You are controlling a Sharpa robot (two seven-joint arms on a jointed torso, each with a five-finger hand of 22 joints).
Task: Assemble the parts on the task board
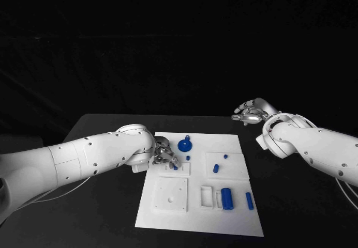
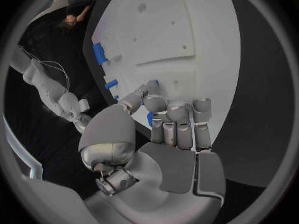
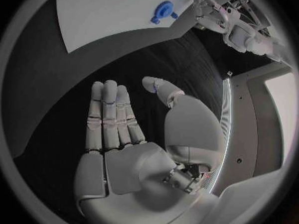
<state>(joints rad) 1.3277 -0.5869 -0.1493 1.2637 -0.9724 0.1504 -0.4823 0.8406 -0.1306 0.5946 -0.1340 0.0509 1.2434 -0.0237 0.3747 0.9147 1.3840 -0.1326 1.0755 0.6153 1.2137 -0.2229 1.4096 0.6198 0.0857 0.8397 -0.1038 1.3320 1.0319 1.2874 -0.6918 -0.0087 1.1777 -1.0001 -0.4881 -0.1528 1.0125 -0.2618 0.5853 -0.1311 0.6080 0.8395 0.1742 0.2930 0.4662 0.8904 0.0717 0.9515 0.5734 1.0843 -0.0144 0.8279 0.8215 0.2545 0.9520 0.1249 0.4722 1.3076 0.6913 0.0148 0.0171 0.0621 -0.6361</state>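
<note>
Hovering over a small blue peg (image 1: 175,166) at the task board's (image 1: 200,217) near-left socket, my left robot hand (image 1: 164,155) risks jamming it if tilted; my right robot hand (image 1: 251,114) hangs released beyond the board over the desk (image 1: 298,206).

Dim dark surroundings, bright glare on white plate, fisheye-bent edges

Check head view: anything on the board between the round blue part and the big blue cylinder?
Yes: head view shows a small blue peg on the task board, between the round blue part and the big blue cylinder.
</note>
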